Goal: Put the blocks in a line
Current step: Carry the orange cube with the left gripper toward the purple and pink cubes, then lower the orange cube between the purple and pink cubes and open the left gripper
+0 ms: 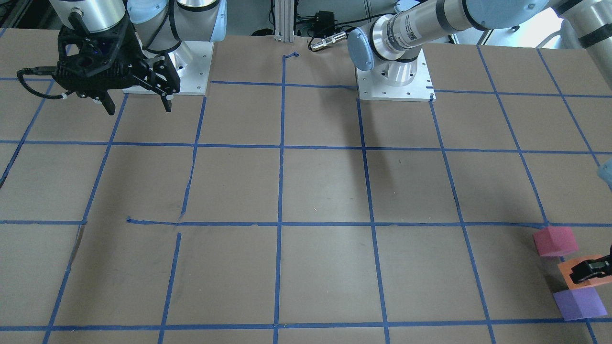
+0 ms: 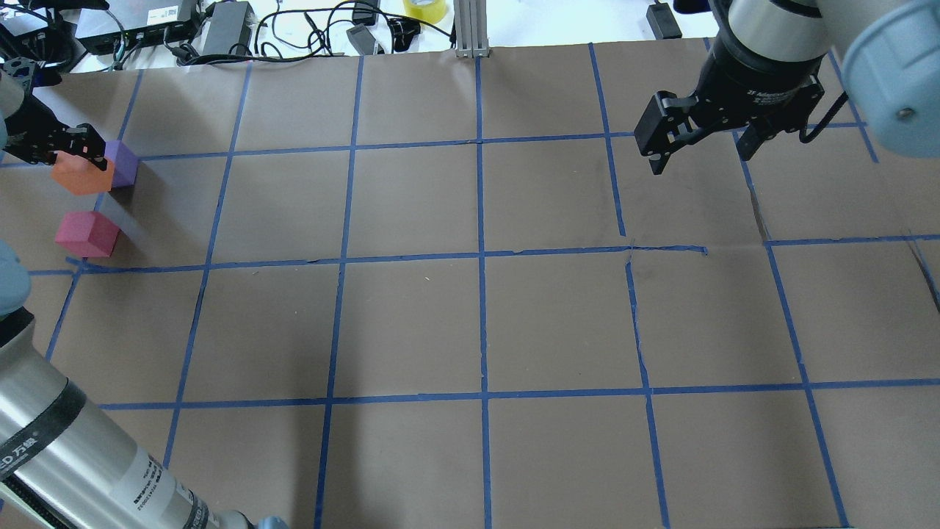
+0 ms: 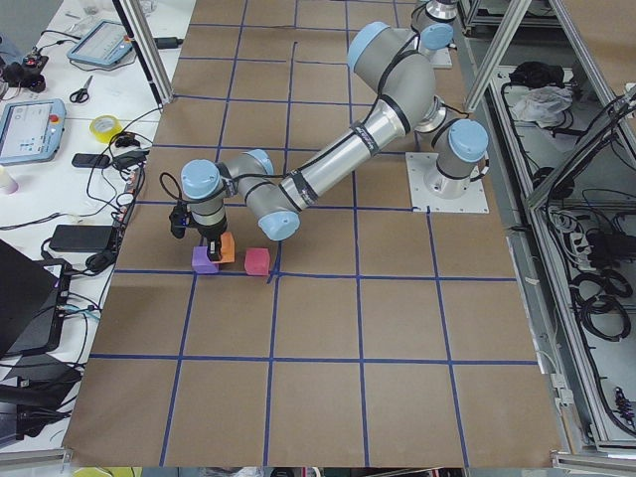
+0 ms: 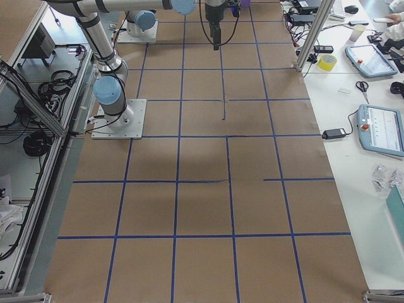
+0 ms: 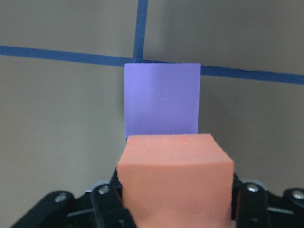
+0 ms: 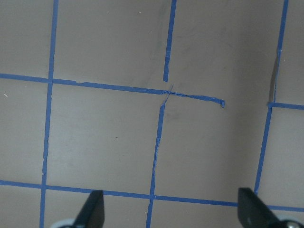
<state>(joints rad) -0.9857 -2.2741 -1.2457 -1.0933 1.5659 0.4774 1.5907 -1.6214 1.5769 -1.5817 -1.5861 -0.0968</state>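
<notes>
My left gripper [image 2: 82, 156] is shut on the orange block [image 2: 77, 176] at the table's far left. In the left wrist view the orange block [image 5: 175, 183] sits between the fingers, with the purple block [image 5: 161, 99] right beyond it. The purple block [image 2: 122, 163] stands on the table, lower than the orange one. The pinkish-red block [image 2: 87, 234] lies a little apart on the near side. In the front view the three read pinkish-red [image 1: 554, 241], orange [image 1: 573, 267], purple [image 1: 579, 303] in a rough row. My right gripper [image 2: 698, 154] is open, empty and raised at the far right.
Blue tape lines [image 2: 481, 257] grid the brown paper table. Cables and power bricks [image 2: 220, 26], a yellow tape roll [image 2: 424, 9] and an aluminium post [image 2: 470, 29] line the far edge. The arms' white base plates [image 1: 394, 88] sit at the robot's side.
</notes>
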